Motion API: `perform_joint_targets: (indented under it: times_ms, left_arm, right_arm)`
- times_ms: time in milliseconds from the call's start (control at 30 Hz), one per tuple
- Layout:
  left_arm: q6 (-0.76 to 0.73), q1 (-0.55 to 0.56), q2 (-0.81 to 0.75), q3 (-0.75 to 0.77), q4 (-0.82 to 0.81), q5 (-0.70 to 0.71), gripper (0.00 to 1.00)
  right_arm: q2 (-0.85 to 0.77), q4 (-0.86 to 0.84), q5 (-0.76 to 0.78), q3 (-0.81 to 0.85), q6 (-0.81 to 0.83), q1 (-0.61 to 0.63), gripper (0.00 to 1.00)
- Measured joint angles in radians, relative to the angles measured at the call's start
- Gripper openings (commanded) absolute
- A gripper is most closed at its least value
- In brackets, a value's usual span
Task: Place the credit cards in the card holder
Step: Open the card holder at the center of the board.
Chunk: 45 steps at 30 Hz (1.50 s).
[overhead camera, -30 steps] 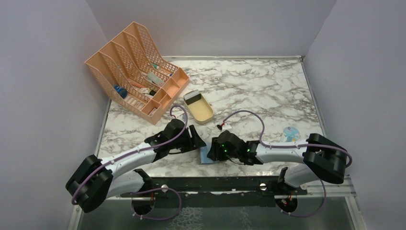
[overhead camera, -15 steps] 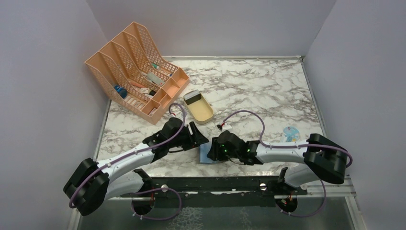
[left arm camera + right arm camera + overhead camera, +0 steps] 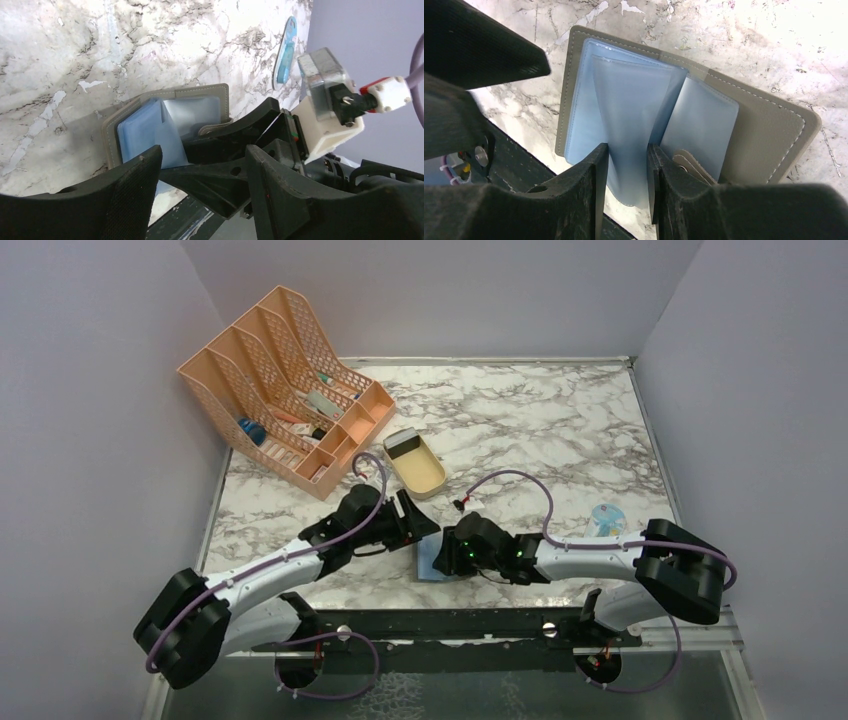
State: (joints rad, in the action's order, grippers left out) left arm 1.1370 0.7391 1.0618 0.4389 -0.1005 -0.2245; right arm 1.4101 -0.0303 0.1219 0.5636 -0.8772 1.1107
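Observation:
The grey card holder point(image 3: 428, 566) lies open near the table's front edge, blue-grey pockets up point(image 3: 769, 135). It also shows in the left wrist view point(image 3: 200, 107). My right gripper point(image 3: 448, 552) point(image 3: 628, 150) stands over its middle. Its jaws are a narrow gap apart, closed on a raised, bowed blue pocket leaf point(image 3: 631, 100). My left gripper point(image 3: 420, 525) point(image 3: 202, 152) is open and empty, just left of the holder and above it. A whitish card with a dark end point(image 3: 402, 443) sits in the tan tray point(image 3: 432, 483). No other cards show.
A peach mesh file rack point(image 3: 280, 380) with small items stands at the back left. A small blue round tag point(image 3: 606, 516) lies just beyond my right arm. The dark front rail point(image 3: 450, 625) runs just below the holder. Grey walls close in three sides.
My left gripper has shifted a little up and to the right, closer to the holder. The right gripper and the holder have stayed put.

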Motion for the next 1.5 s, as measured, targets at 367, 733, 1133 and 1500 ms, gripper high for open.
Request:
perform_joint_targets:
  times_ms: [367,733,1133,1500]
  left_arm:
    - [0.024,-0.029,0.096,-0.037,-0.146,-0.04,0.65]
    - [0.024,-0.048,0.179,-0.037,-0.184,-0.059,0.64]
    - [0.067,-0.048,0.204,-0.037,-0.245,-0.113,0.61]
    - [0.1,-0.027,0.227,-0.037,-0.296,-0.143,0.53]
  right_arm:
    - [-0.006,0.0,-0.001,0.0,0.015,0.0,0.34]
    - [-0.015,0.0,-0.001,0.0,0.019,0.0,0.34]
    - [-0.017,0.002,0.0,0.0,0.019,0.0,0.34]
    - [-0.132,0.106,0.0,0.006,0.026,0.0,0.49]
